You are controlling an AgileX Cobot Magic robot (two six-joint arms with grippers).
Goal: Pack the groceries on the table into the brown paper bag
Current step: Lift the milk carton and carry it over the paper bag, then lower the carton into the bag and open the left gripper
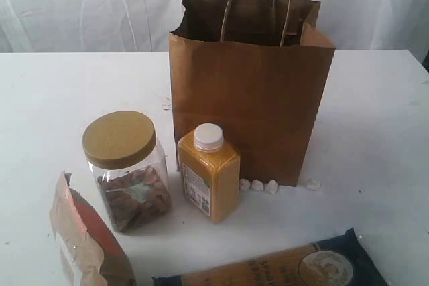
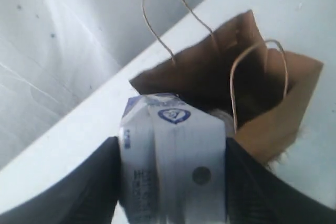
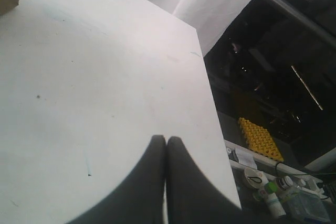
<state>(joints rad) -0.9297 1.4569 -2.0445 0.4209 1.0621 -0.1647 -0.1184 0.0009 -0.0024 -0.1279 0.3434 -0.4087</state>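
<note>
Our left gripper point(image 2: 171, 153) pinches the carton point(image 2: 176, 182) by its two sides and hangs above the open mouth of the brown paper bag point(image 2: 210, 72), a little to one side of it. Our right gripper point(image 3: 166, 150) has its fingers pressed together on nothing, over a bare stretch of the table point(image 3: 94, 77).

We judge the step in hand to be lowering the carton into the bag. To do it well, we should first centre the carton over the dark opening, between the two handle loops point(image 2: 232, 98), so that no finger or carton corner snags a loop or folds the rim inward. Then we go straight down, deep enough that the carton has only a short drop, and spread the fingers only once inside the walls. The bag looks light and nothing braces it, so a sideways push could tip it.

In front of the bag stand the jar point(image 1: 127, 172) and the yellow bottle point(image 1: 209, 172), with the pouch point(image 1: 84, 239) and the long packet point(image 1: 281, 269) nearer the table edge.
</note>
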